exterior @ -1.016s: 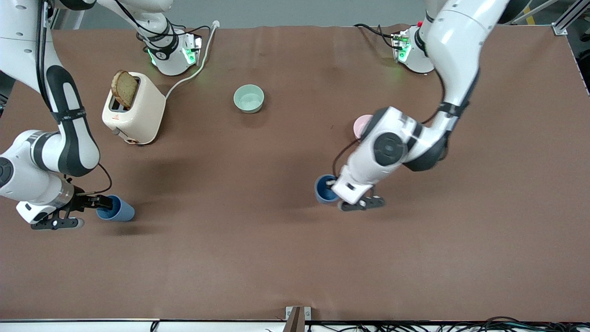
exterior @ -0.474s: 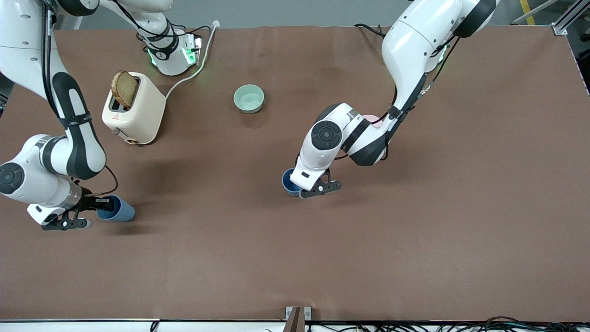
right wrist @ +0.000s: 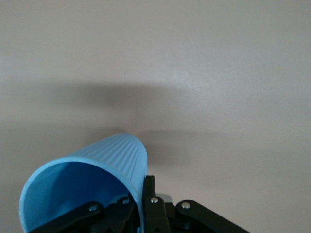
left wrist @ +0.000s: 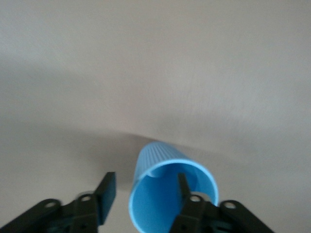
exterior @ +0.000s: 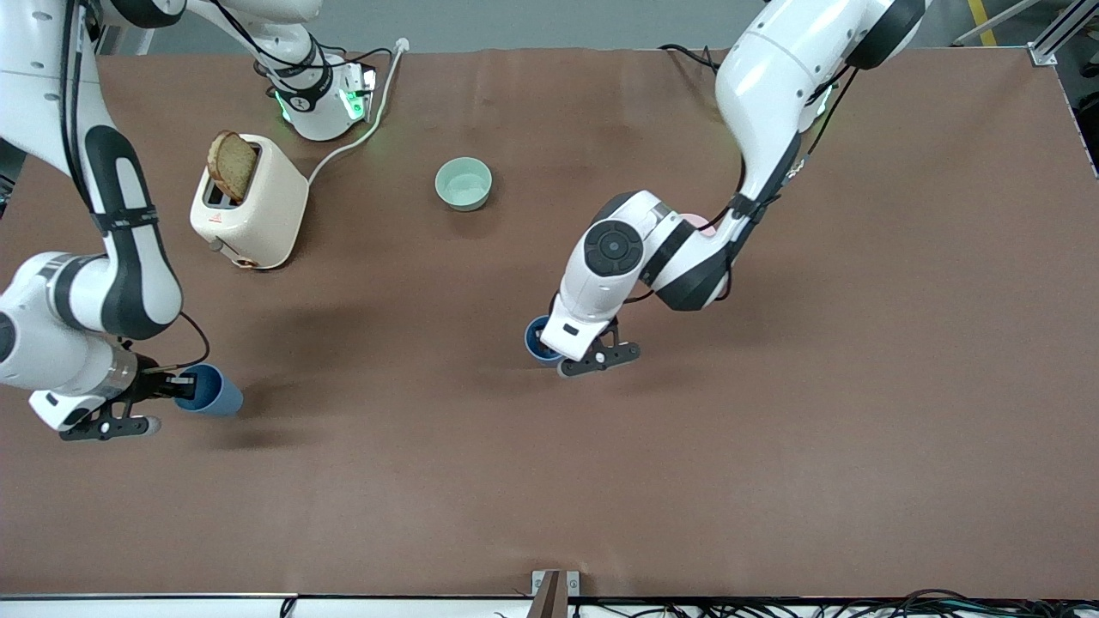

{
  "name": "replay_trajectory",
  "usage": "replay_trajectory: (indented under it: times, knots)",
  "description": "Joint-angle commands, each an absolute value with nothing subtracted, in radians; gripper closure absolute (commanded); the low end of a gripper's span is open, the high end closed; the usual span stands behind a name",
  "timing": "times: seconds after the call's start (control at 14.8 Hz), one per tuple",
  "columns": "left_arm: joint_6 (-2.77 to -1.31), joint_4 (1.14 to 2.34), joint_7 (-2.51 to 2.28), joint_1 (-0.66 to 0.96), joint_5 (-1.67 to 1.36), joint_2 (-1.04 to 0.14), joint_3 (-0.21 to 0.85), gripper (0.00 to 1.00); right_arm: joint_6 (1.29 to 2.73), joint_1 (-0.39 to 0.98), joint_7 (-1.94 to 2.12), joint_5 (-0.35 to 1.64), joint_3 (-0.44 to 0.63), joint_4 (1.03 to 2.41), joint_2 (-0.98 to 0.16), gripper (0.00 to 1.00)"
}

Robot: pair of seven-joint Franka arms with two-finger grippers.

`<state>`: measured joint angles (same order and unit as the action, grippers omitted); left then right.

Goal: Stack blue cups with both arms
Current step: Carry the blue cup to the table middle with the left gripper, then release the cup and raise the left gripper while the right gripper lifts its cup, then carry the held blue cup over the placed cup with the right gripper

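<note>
R claw [exterior: 163,390] near the right arm's end of counter [exterior: 773,446], clamped on tilted blue cup's [exterior: 206,390] rim; wrist view shows wall pinched. Farther, mid-counter: L claw [left wrist: 146,194] apart, one finger inside upright second cup [left wrist: 167,194], front view shows this.

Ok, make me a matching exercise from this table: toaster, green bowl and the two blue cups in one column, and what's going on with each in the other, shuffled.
Things:
1. toaster
2. pale green bowl
3. blue cup toward the right arm's end
4. blue cup mid-table

States:
A. rim pinched in the shut right claw
B. holds a bread slice
C. one finger of the open left claw inside it
D. empty, farther from the front camera than both cups

Pairs: 1-B, 2-D, 3-A, 4-C
</note>
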<state>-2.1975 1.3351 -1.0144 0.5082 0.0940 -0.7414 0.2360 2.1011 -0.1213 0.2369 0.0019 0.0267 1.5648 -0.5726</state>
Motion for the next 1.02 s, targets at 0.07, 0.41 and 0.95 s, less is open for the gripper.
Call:
replay_trajectory:
  times: [0.07,0.41,0.95]
  knots:
    - [-1.996,1.342,-0.906,0.396,0.170,-0.525,0.222,0.00,1.832,-0.101,0.143,0.125,-0.009,1.355,-0.555,0.99]
    - [-1.758,1.347,-0.539,0.195,0.184,-0.312,0.230,0.00,1.769,0.121,-0.255,0.209,-0.006,1.319,-0.515,0.99]
    - [-1.603,1.532,-0.183,-0.015,0.066,-0.033,0.225,0.00,2.008,0.556,-0.817,0.209,-0.006,1.319,-0.566,0.99]
